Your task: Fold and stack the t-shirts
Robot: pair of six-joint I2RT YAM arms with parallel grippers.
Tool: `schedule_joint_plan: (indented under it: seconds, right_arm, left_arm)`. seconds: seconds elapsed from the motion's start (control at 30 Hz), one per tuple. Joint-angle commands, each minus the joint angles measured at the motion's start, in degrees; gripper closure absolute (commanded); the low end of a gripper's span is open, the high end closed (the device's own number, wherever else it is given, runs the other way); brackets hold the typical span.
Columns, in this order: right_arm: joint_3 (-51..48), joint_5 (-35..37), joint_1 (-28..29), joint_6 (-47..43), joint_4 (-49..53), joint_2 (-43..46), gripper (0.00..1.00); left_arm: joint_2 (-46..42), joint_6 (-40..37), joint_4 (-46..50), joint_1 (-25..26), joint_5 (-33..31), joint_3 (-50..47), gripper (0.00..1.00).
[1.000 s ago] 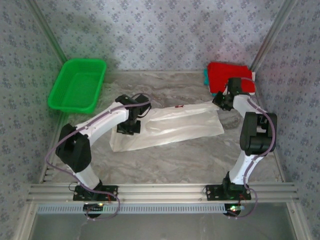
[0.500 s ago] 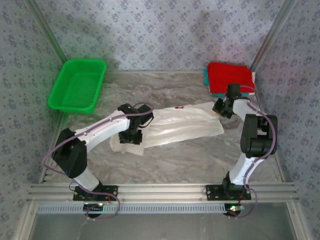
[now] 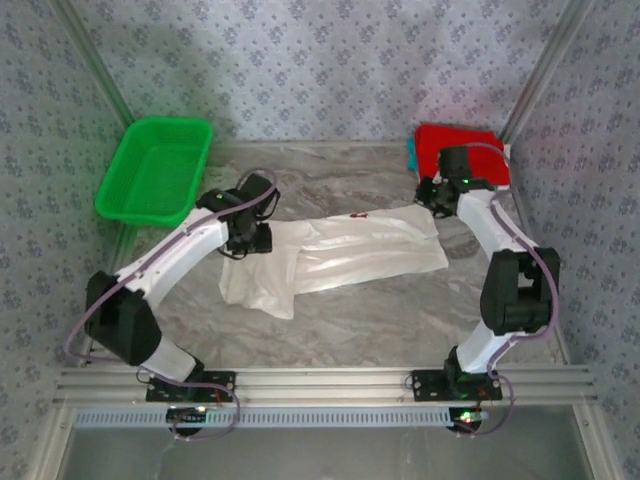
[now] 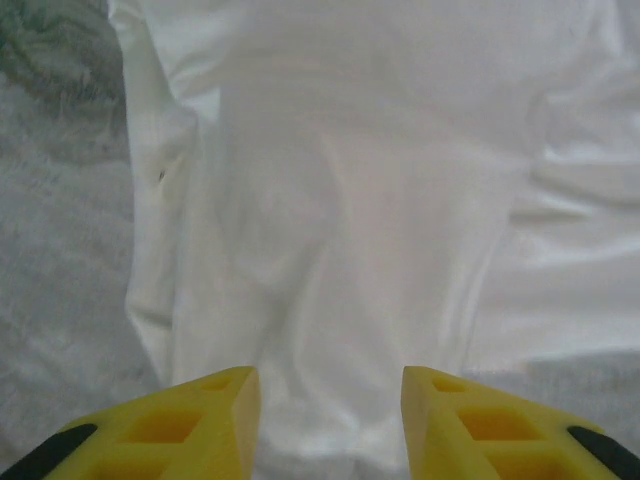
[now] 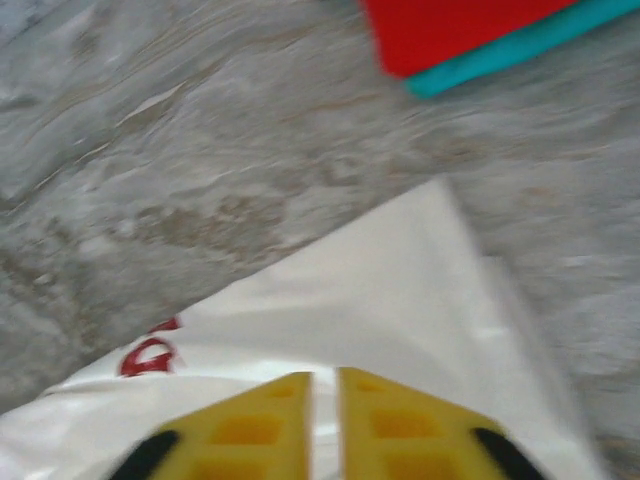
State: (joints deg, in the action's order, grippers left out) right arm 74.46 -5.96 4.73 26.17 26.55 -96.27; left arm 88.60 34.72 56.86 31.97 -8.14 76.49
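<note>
Seeing L gripper [image 4: 330, 425] apart over white shirt [image 4: 350, 200], R gripper [image 5: 324, 425] nearly together; our top cam adds basket [image 3: 155, 170] upper left.

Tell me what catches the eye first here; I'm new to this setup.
A white t-shirt lies partly folded across the middle of the table, with the left tool over its left end and the right tool at its far right corner. A bright green basket sits far left; a folded red shirt tops a teal shirt far right.
</note>
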Motion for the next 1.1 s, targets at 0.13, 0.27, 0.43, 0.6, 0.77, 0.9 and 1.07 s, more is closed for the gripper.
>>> schedule_joint_plan:
  seconds: [0.13,0.27,0.43,0.6,0.77,0.9,1.07]
  right_arm:
    - [1.74,-3.96,-0.23,0.31,-0.65,-10.67,1.0]
    - [-1.42,-6.92,-2.24,3.61,-3.45,-12.54,1.0]
    - [-5.64,-6.04,-4.04,4.89,-6.34,-13.56,1.0]
    - [-12.87,-7.62,-5.82,8.69,-9.32,-11.75,1.0]
    - [-22.15,-7.13,-5.87,14.89,-13.21,-4.85,1.0]
    - [-28.47,-6.76,-5.03,18.17,-13.54,0.5,1.0]
    - [-33.84,-6.24,-3.28,23.47,-13.58,7.87,1.0]
  left_arm:
    - [13.31,-2.37,-14.07,-4.2,2.74,0.39,0.68]
    - [18.23,-1.67,-17.58,-6.11,4.55,0.17,0.7]
    - [23.9,-1.94,-21.26,-7.84,4.78,-0.74,0.72]
    - [26.88,-5.08,-23.98,-8.72,6.48,-1.18,0.72]
    - [31.04,-10.23,-23.01,-8.51,6.47,4.02,0.72]
    - [35.13,-13.95,-20.44,-8.8,4.81,12.1,0.7]
    - [38.43,-18.71,-19.57,-10.36,5.61,21.82,0.66]
